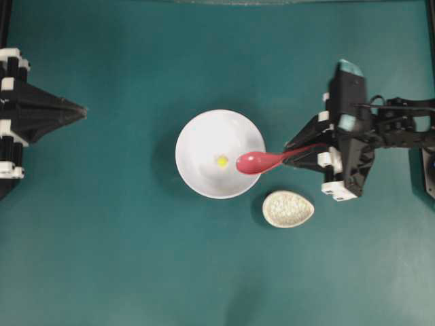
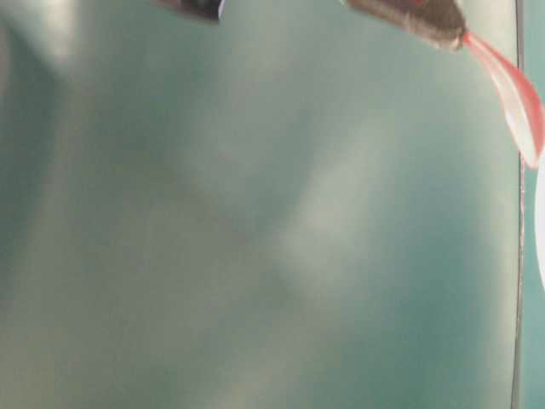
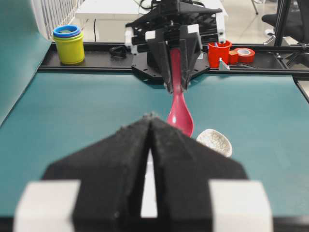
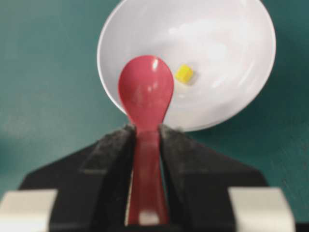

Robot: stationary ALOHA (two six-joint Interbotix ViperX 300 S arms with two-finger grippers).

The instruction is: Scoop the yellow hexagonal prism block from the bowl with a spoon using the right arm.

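The white bowl (image 1: pixel 197 139) sits mid-table with the yellow hexagonal prism block (image 1: pixel 222 161) lying inside it. My right gripper (image 1: pixel 293 155) is shut on the handle of the red-pink spoon (image 1: pixel 255 161), whose scoop hangs over the bowl's right rim, just right of the block. In the right wrist view the spoon (image 4: pixel 146 96) runs straight out between the fingers of the right gripper (image 4: pixel 146 129), with the block (image 4: pixel 184 73) in the bowl (image 4: pixel 227 48) beyond and to the right. My left gripper (image 1: pixel 83 111) rests far left, its tips together; in its own view the left gripper (image 3: pixel 151 117) shows nothing held.
A speckled beige spoon rest (image 1: pixel 288 208) lies just below and right of the bowl. Beyond the table's far edge in the left wrist view stand stacked yellow cups (image 3: pixel 68 44), a red cup (image 3: pixel 219 53) and a tape roll (image 3: pixel 245 54).
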